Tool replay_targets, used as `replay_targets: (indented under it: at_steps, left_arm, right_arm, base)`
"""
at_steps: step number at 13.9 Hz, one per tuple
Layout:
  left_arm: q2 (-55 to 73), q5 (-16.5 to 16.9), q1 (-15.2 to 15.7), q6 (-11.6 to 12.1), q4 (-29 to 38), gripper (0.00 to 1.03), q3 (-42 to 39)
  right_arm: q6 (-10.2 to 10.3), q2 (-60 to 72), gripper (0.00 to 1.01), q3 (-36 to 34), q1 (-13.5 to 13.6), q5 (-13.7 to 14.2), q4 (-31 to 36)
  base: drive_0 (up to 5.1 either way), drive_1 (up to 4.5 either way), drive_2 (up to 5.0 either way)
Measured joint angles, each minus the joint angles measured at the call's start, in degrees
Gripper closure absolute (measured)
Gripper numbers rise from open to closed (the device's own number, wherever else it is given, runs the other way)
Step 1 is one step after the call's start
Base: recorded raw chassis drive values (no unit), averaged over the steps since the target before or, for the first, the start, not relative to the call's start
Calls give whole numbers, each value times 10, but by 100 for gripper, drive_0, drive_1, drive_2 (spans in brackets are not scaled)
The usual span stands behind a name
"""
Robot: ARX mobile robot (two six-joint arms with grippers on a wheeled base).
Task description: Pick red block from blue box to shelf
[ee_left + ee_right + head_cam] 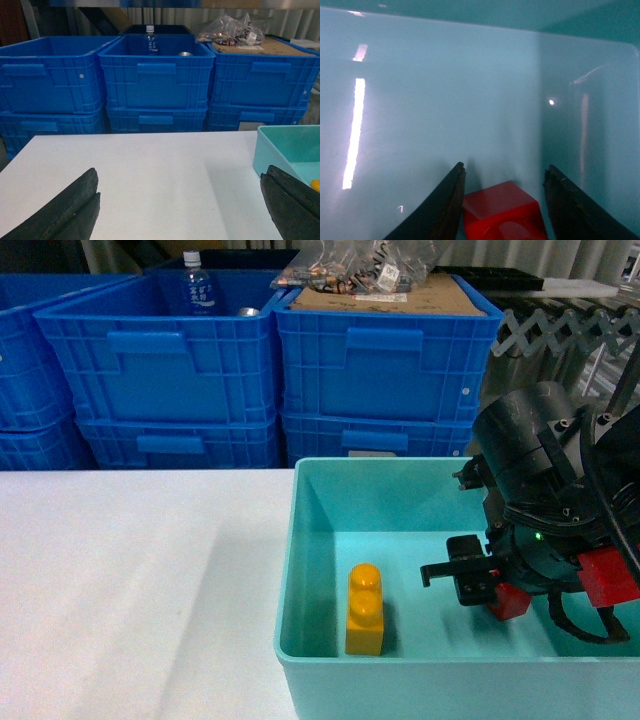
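The red block [512, 603] [502, 210] lies on the floor of the blue box [300, 540] [445, 100], towards its right side. My right gripper [500, 592] [505, 167] reaches down into the box and is open around the block. In the right wrist view the left finger [447, 200] rests against the block, while a narrow gap separates the right finger [570, 205] from it. My left gripper [181, 172] hangs wide open over the white table [150, 170], left of the blue box [280, 145], with nothing between its fingers. The shelf is out of view.
A yellow-orange two-stud brick [365, 610] stands in the box near its front wall, left of the red block. Stacked bright blue crates [170, 370] line the far side of the table; one holds a bottle [198, 285], another a bag on cardboard [370, 275].
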Motion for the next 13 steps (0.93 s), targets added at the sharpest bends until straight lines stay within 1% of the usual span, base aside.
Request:
replay_targets:
  at_steps: [1, 2, 3, 5, 6, 7, 8, 9, 10, 12, 13]
  left_arm:
    - [0, 0, 0, 0, 0, 5, 0]
    - [0, 0, 0, 0, 0, 5, 0]
    - [0, 0, 0, 0, 0, 5, 0]
    - [0, 0, 0, 0, 0, 5, 0]
    - [0, 0, 0, 0, 0, 5, 0]
    - [0, 0, 0, 0, 0, 5, 0]
    - [0, 0, 0, 0, 0, 5, 0]
    - [0, -1, 0, 0, 0, 5, 0]
    - [0, 0, 0, 0, 0, 5, 0]
    - [0, 0, 0, 0, 0, 5, 0]
    - [0, 0, 0, 0, 0, 5, 0]
  right_arm:
    - [2, 0, 68, 0, -2, -7, 10]
    - [3, -3, 72, -2, -4, -9, 20]
    - [4, -19, 72, -15, -6, -20, 27]
    - [3, -97, 72, -63, -7, -34, 66]
    - [0, -155, 72, -98, -7, -36, 107]
    - [-8, -238, 72, -150, -7, -35, 169]
    - [-60, -428, 72, -278, -21, 3, 282]
    - [-81, -509, 72, -404, -49, -47, 455]
    - [-81, -583, 72, -482, -84, -72, 476]
    - [-81, -628, 72, -523, -102, -91, 468]
    - [-81, -657, 72, -548, -109, -106, 454]
  base:
    - [0, 0, 0]
    - [0, 0, 0]
    - [0, 0, 0]
    - [0, 0, 0]
    - [0, 0, 0]
    - [0, 0, 0]
    - [0, 0, 0]
    - [0, 0, 0]
    - [0, 0, 0]
    - [0, 0, 0]
    - [0, 0, 0]
